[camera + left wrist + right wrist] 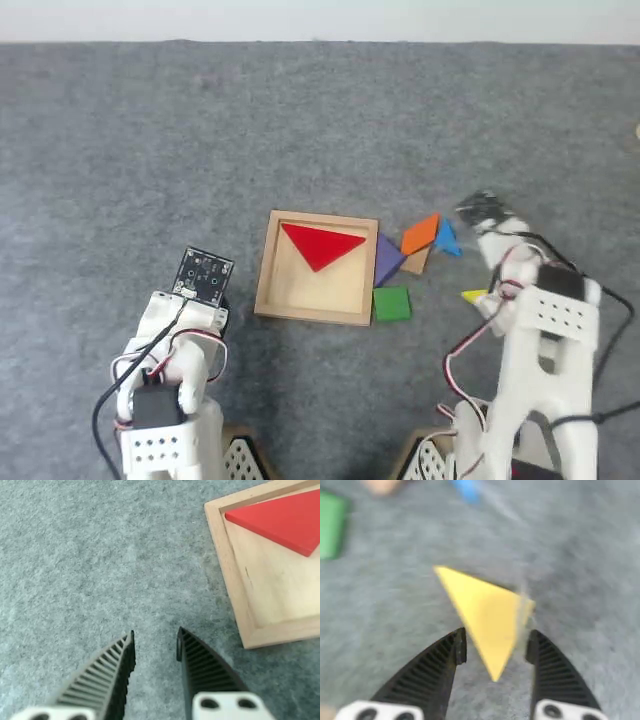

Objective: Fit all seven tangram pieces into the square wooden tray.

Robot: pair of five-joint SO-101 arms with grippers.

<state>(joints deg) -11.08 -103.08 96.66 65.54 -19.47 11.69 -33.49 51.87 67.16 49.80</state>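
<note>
Right gripper [497,632]: black ribbed fingers parted moderately, set either side of the lower corner of the yellow triangle [485,607]. The triangle appears to lie flat on the mat, and whether either finger touches it cannot be told through the blur

Left gripper [156,632]: fingers a modest way apart, nothing between them, over bare grey mat [90,555] just beside the tray's outer corner

Square wooden tray [265,268]: mid-table between the two arms, flat on the mat

Red triangle [322,243]: the one piece inside the tray, long edge along the far wall, point toward the middle

Purple triangle [387,258]: outside, against the tray's right wall

Green square [391,303]: outside, at the tray's near right corner, just below the purple piece

Orange parallelogram [420,233]: right of the purple piece, tilted

Tan piece [415,262]: partly under the orange one, shape unclear

Blue triangle [447,238]: just beside the orange piece, on its right

Yellow triangle, high view [473,296]: well apart from the tray, beside the right arm
</note>
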